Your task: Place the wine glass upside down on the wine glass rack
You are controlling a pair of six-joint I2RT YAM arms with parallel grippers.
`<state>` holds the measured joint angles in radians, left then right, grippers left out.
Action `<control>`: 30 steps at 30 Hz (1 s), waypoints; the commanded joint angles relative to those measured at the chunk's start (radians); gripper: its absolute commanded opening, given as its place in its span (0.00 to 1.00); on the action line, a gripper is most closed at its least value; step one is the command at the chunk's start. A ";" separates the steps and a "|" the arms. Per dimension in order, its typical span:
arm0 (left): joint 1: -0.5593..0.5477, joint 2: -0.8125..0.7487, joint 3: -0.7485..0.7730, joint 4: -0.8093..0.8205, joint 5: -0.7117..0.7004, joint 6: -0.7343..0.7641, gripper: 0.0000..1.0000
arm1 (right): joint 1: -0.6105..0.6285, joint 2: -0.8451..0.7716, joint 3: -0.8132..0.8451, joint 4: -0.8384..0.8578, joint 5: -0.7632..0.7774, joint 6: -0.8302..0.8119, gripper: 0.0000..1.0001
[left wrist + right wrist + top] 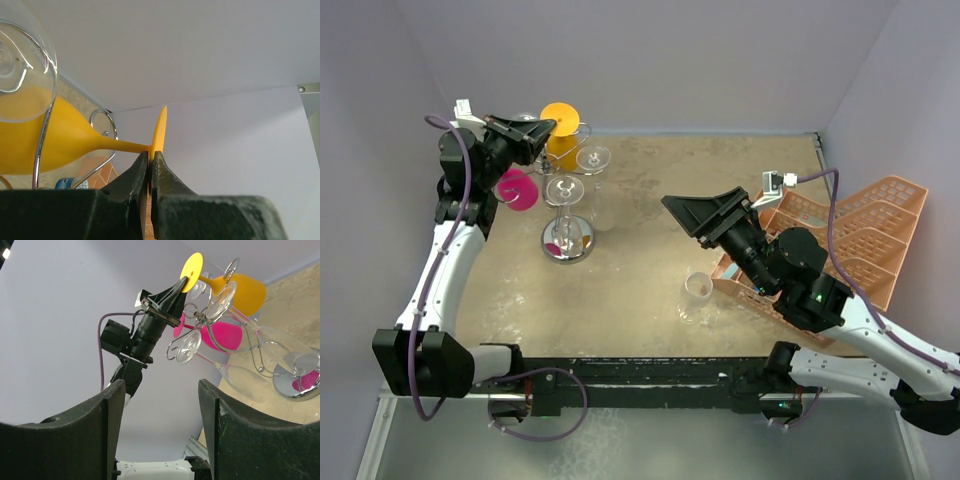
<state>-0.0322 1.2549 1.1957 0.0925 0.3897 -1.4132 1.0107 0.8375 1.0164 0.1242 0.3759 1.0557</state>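
My left gripper is shut on the foot of an orange wine glass at the top of the chrome wine glass rack. In the left wrist view the fingers pinch the foot's rim, and the glass lies tilted with its stem beside a curled rack arm. The right wrist view shows the orange glass, a pink glass and clear glasses hanging upside down on the rack. My right gripper is open and empty, raised mid-table.
A clear wine glass stands upright on the table near the right arm. A peach plastic crate lies at the right. The pink glass hangs on the rack's left side. Walls stand close behind and left of the rack.
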 commanded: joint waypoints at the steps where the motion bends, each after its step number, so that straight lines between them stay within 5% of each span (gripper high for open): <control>1: 0.000 -0.026 -0.001 0.008 0.011 -0.009 0.00 | 0.002 -0.014 0.001 0.026 0.008 0.009 0.62; 30: -0.012 0.042 0.207 -0.254 -0.138 0.093 0.00 | 0.001 -0.009 -0.002 0.036 0.013 0.010 0.62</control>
<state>-0.0345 1.2961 1.3231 -0.1139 0.2760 -1.3586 1.0107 0.8303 1.0092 0.1154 0.3759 1.0626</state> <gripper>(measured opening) 0.003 0.623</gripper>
